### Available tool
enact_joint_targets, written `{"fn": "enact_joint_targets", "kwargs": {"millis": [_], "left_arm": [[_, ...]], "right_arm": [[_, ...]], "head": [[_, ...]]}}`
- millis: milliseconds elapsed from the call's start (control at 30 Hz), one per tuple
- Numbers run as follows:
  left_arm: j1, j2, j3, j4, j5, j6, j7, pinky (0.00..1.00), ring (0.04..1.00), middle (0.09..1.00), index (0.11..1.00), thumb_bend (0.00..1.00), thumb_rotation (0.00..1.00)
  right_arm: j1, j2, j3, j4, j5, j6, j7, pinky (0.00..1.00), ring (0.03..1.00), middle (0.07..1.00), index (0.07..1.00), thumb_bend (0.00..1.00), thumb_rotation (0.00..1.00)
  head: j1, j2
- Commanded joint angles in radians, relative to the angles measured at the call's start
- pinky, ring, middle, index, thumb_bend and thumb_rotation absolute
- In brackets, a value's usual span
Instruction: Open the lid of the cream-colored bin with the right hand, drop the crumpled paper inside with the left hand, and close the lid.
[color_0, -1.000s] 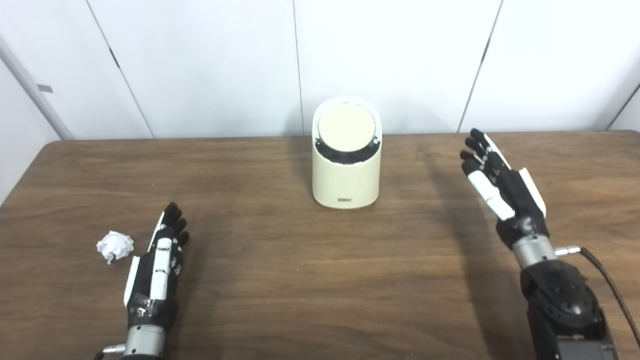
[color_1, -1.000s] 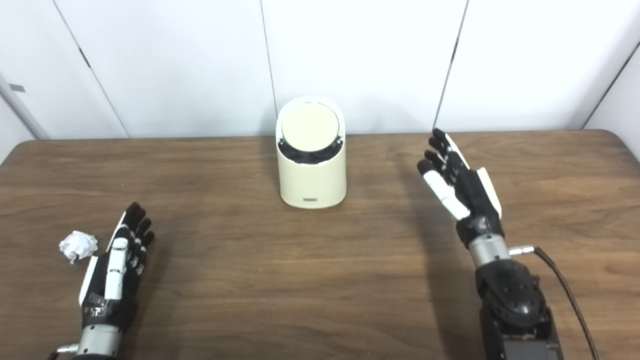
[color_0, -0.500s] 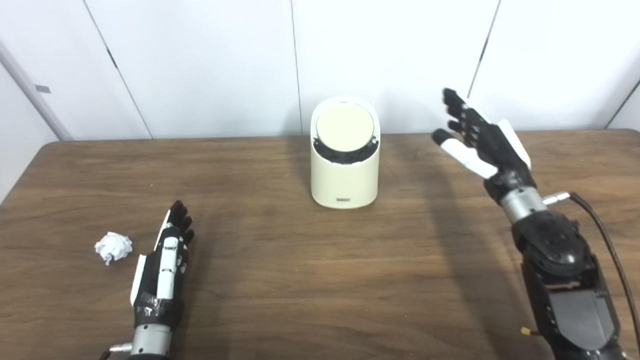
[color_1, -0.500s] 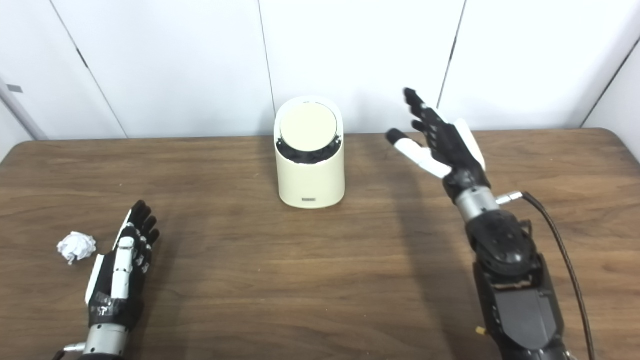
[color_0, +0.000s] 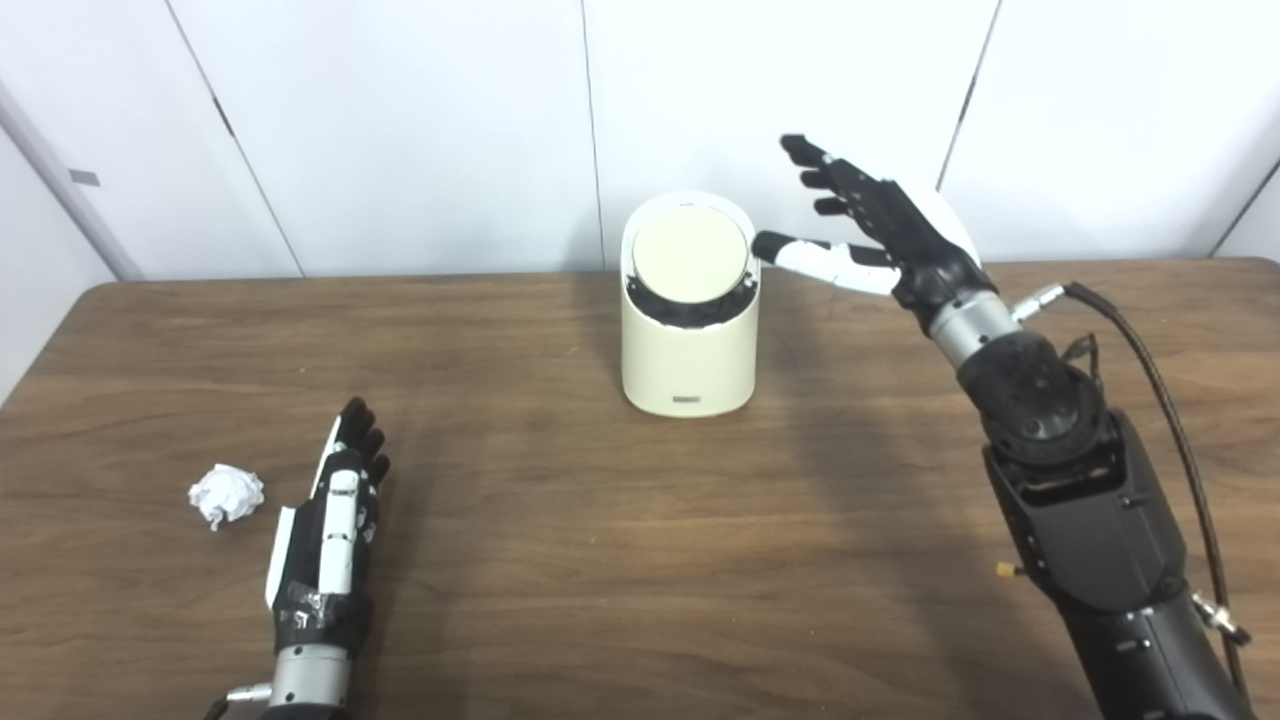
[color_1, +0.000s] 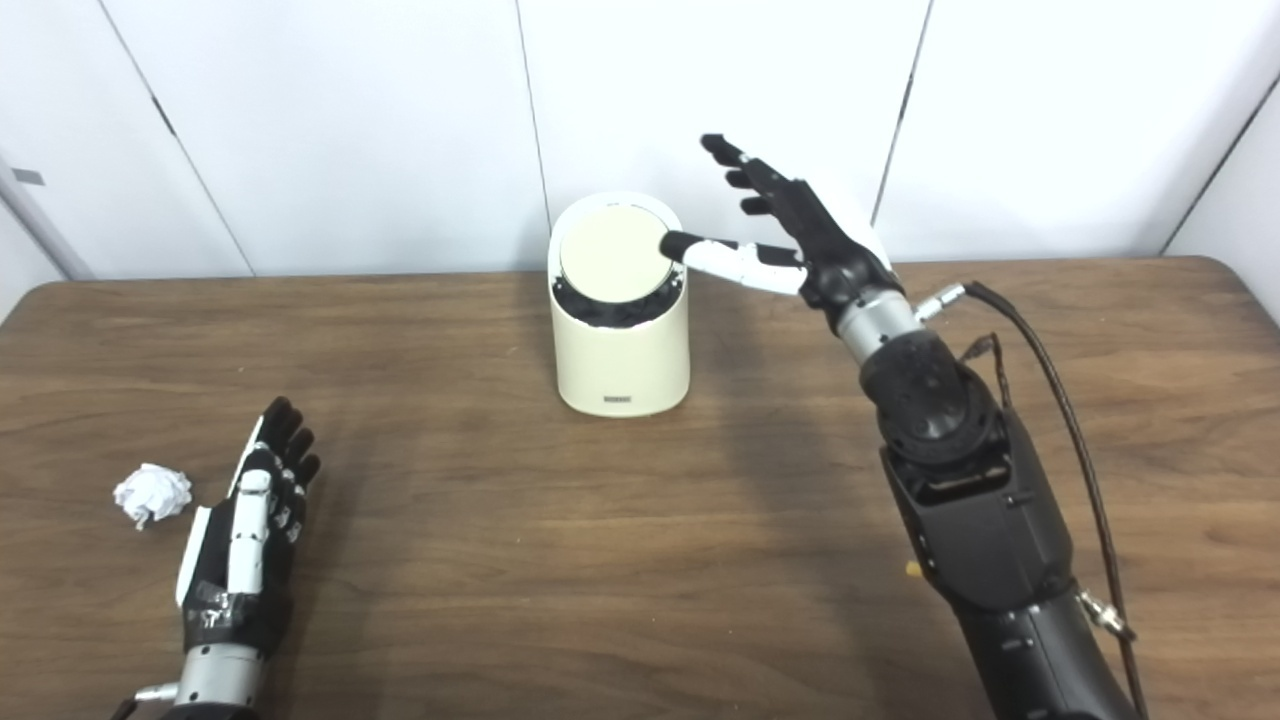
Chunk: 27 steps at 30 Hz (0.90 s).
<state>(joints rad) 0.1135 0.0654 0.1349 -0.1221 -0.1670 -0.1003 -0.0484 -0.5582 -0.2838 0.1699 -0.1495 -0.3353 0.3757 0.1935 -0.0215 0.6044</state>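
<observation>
Cream-colored bin (color_0: 688, 340) stands upright near the table's (color_0: 620, 560) far edge, mid-width, w/ its round lid (color_0: 690, 256) tilted toward the robot and not yet opened. Right hand (color_0: 885, 232) is raised just right of the lid, fingers spread, holding nothing; thumb tip is at the lid's right rim, contact unclear. Lid lies directly left of that hand, so it's the nearer one. Left hand (color_0: 328, 520) is edge-on and empty near the front-left edge, crumpled paper (color_0: 226, 494) just beside it to the left.

Can't tell if the right robot hand (color_1: 800, 235) thumb actually touches the lid (color_1: 614, 256) or just hovers by its edge. Tiny label low on the bin (color_0: 687, 340) is unreadable. Both forearms run off the bottom edge, and the bench (color_0: 640, 560) is cropped too.
</observation>
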Motion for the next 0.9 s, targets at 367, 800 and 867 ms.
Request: {"fn": "enact_joint_targets", "kwargs": {"millis": [367, 800, 867], "left_arm": [[0.015, -0.041, -0.021, 0.038, 0.008, -0.018, 0.007, 1.0, 0.991, 0.995, 1.0, 0.3, 0.89], [0.024, -0.053, -0.021, 0.018, -0.001, -0.001, 0.011, 0.99, 0.986, 0.986, 1.0, 0.31, 0.86], [0.024, -0.054, -0.02, 0.016, 0.003, -0.001, 0.012, 0.99, 0.984, 0.983, 1.0, 0.31, 0.86]], "right_arm": [[-0.145, 0.021, 0.057, 0.108, -0.071, -0.057, -0.012, 0.89, 0.945, 0.957, 0.926, 0.73, 0.57], [-0.21, 0.062, 0.085, 0.244, -0.134, -0.117, -0.046, 0.87, 0.928, 0.938, 0.923, 0.69, 0.6], [-0.223, 0.07, 0.089, 0.263, -0.14, -0.122, -0.05, 0.87, 0.927, 0.937, 0.923, 0.7, 0.6]], "head": [[0.0, 0.001], [0.001, 0.006], [0.0, 0.006]]}}
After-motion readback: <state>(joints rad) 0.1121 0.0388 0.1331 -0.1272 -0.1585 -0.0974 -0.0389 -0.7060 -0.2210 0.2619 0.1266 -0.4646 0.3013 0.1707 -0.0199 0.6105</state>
